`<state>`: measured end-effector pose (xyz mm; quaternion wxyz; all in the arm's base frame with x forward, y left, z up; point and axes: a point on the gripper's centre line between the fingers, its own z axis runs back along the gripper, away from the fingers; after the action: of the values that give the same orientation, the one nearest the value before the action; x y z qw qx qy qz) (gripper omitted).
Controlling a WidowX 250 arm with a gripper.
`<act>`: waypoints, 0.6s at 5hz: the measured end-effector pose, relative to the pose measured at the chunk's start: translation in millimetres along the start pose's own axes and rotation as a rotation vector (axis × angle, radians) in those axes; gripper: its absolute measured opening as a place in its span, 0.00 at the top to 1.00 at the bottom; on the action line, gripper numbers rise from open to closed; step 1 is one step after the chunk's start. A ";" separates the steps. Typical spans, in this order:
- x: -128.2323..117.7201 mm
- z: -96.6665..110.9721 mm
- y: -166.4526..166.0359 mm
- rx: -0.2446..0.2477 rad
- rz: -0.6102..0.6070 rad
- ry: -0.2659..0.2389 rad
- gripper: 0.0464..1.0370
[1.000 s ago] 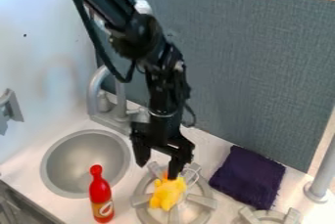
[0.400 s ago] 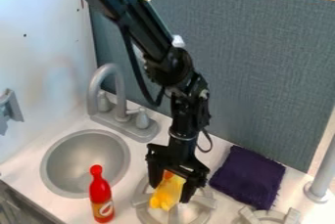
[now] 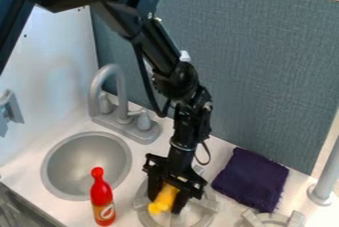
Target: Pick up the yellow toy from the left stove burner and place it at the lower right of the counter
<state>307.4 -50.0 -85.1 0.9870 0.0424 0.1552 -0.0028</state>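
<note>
Claw (image 3: 165, 204) lower, at yellow toy (image 3: 164, 197) | can't tell if pinching | red bottle (image 3: 101, 197) nearby

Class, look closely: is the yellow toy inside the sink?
No, the yellow toy is at the burner, between the fingers of the pincer.

Illumination is bright and diffuse across the white counter (image 3: 27, 171), with a pale glare on the wall (image 3: 59, 47) beyond the counter's left edge. Shading is soft — the sink basin (image 3: 86, 164) carries a gentle sheen — while the black robot arm (image 3: 159, 47) renders very dark, with small highlights along its joints.
</note>
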 end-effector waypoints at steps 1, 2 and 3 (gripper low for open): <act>-3.9 0.2 5.5 0.007 -0.004 0.010 0.56; -12.7 38.6 3.6 0.009 -0.012 -0.096 0.60; -20.9 69.0 -33.7 0.044 -0.124 -0.186 0.60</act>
<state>308.0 -89.6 -16.1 0.9939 0.0541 0.0651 -0.0712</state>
